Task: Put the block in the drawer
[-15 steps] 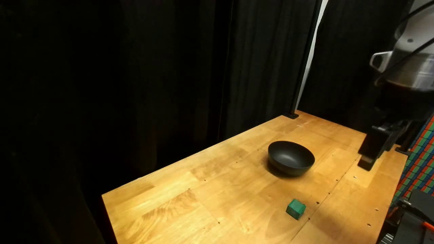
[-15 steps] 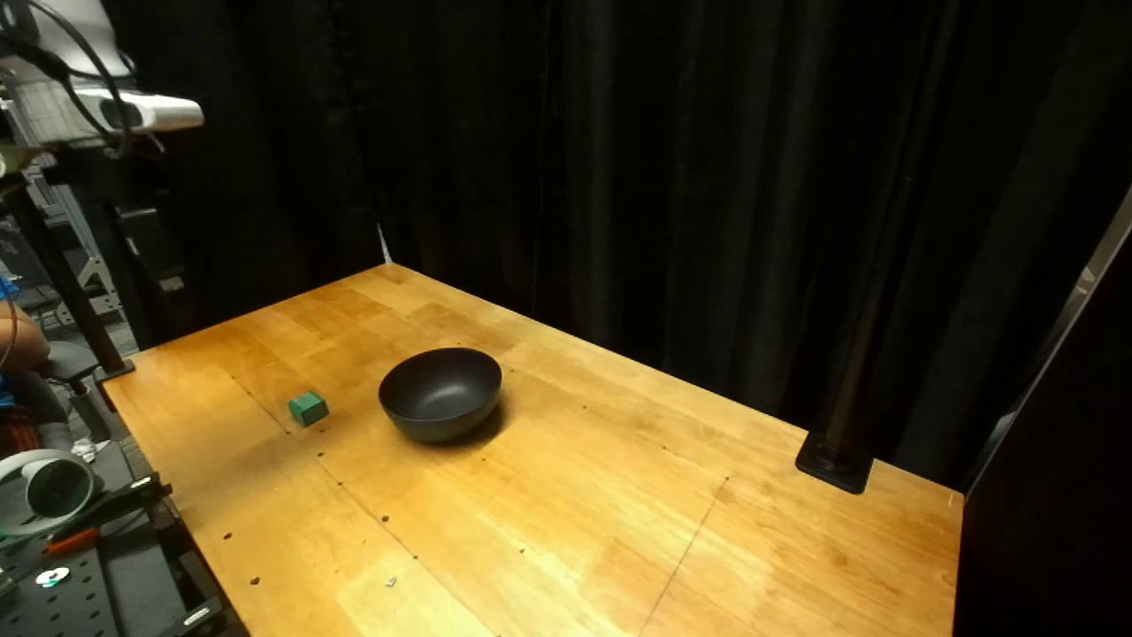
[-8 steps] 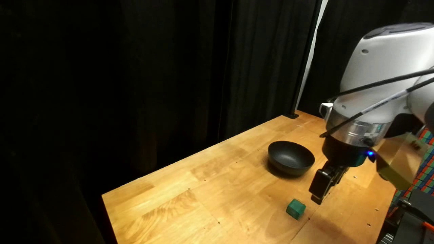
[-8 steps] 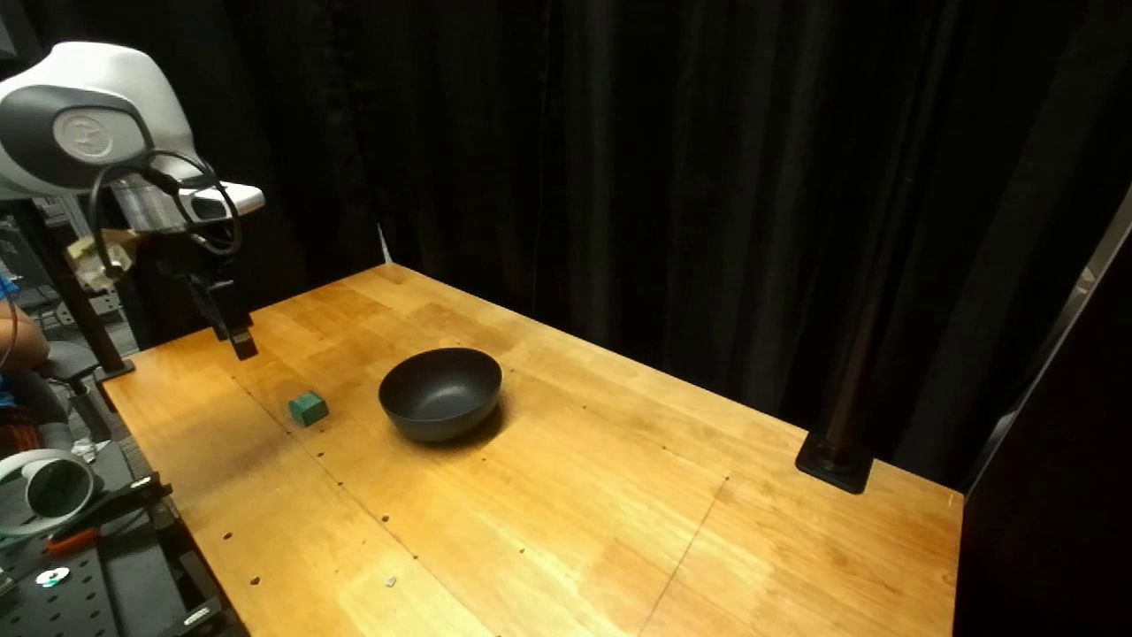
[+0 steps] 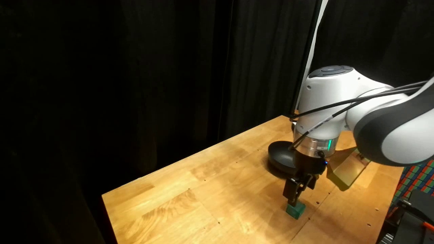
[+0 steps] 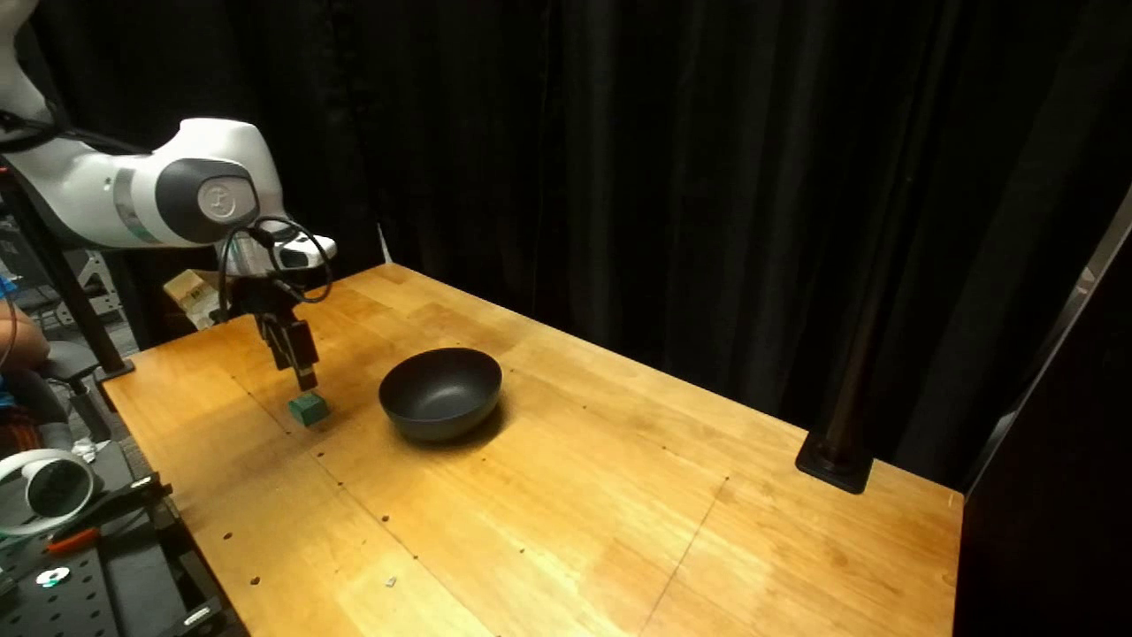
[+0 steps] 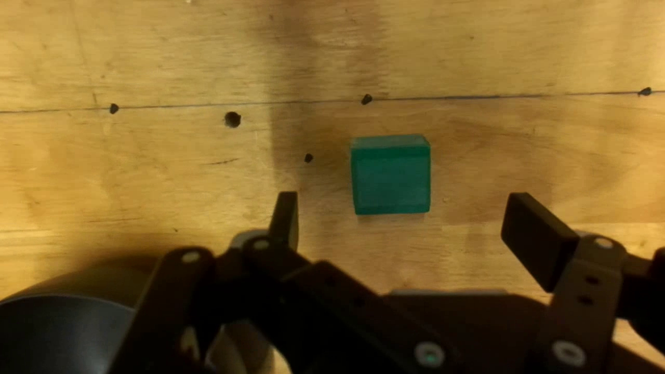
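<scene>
The block (image 5: 296, 211) is a small green cube lying on the wooden table in both exterior views (image 6: 308, 410). In the wrist view the block (image 7: 392, 180) sits between and slightly beyond the fingertips, with free room on both sides. My gripper (image 7: 408, 228) is open and empty, its two black fingers spread wide apart. In the exterior views the gripper (image 5: 301, 198) hangs pointing down just above the block, and a fingertip covers part of the block's top there (image 6: 305, 380). No drawer shows in any view.
A black bowl (image 6: 440, 395) stands on the table (image 6: 566, 495) close to the block; its rim also shows in the wrist view (image 7: 62, 332). A black post (image 6: 836, 460) is fixed at the table's edge. A dark cart with a white headset (image 6: 57, 487) stands beside the table.
The arm has come in over the table and moved down, bringing my gripper from well away to just above the block. The block and the bowl have not moved.
</scene>
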Tool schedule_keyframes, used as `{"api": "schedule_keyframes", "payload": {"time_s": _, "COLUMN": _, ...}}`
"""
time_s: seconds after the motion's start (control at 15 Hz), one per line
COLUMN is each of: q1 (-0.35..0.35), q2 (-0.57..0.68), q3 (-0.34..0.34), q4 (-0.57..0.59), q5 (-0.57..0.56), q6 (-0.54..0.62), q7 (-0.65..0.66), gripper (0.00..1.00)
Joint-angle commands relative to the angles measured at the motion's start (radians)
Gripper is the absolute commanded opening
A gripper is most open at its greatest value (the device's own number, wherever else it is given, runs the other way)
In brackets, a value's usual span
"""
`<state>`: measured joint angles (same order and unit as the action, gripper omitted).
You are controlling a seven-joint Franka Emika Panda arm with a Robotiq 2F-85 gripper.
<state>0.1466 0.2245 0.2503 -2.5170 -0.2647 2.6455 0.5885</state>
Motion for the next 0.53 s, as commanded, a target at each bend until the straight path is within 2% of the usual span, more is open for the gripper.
{"api": "schedule_keyframes", "payload": {"time_s": 0.0, "q1": 0.06, "q2": 0.116, "q3": -0.067, "q4": 0.092, "q5": 0.059, "q6": 0.023, "q7": -0.059, "gripper": 1.0}}
{"api": "schedule_keyframes", "payload": {"time_s": 0.47, "q1": 0.058, "q2": 0.215, "q3": -0.079, "q4": 0.146, "q5": 0.246, "q6": 0.014, "q7": -0.219, "gripper": 1.0}}
